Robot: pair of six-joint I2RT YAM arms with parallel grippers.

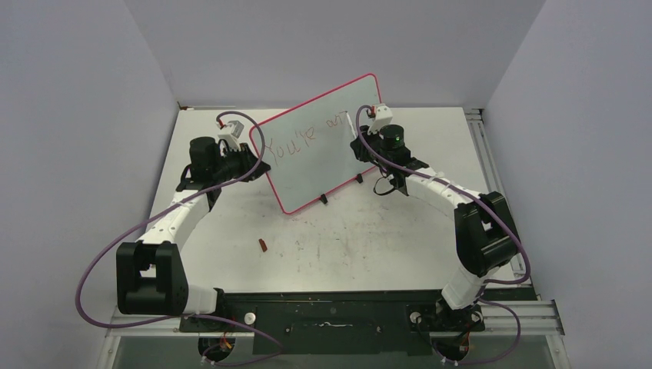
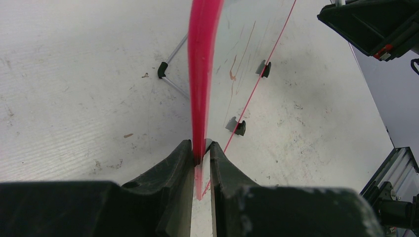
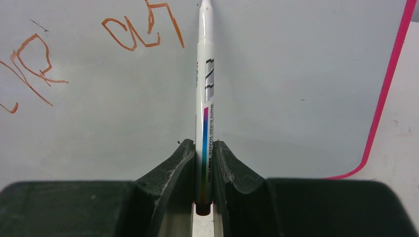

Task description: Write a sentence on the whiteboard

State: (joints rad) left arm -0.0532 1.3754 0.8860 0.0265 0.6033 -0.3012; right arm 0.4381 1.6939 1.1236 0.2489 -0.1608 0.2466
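Clamped in the matt black right pincer (image 3: 203, 146), a white marker (image 3: 205, 89) with a stripe fading magenta to blue to green, grey-and-black blocks above it and small black lettering. Just beyond that pincer's tip, pale grey-white across the whiteboard (image 3: 296, 74), hot pink along its rim, orange-brown for the thin scrawled sentence (image 3: 133, 34) up and to the left. In the black left pincer (image 2: 200, 148), the same pink seen edge-on, over a scuffed, speckled off-white counter (image 2: 74, 74).

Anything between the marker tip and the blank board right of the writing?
Nothing visible. The right end effector holds the marker, tip at the whiteboard beside the sentence; rightward the surface is bare to the rim. The left end effector clamps the opposite edge.
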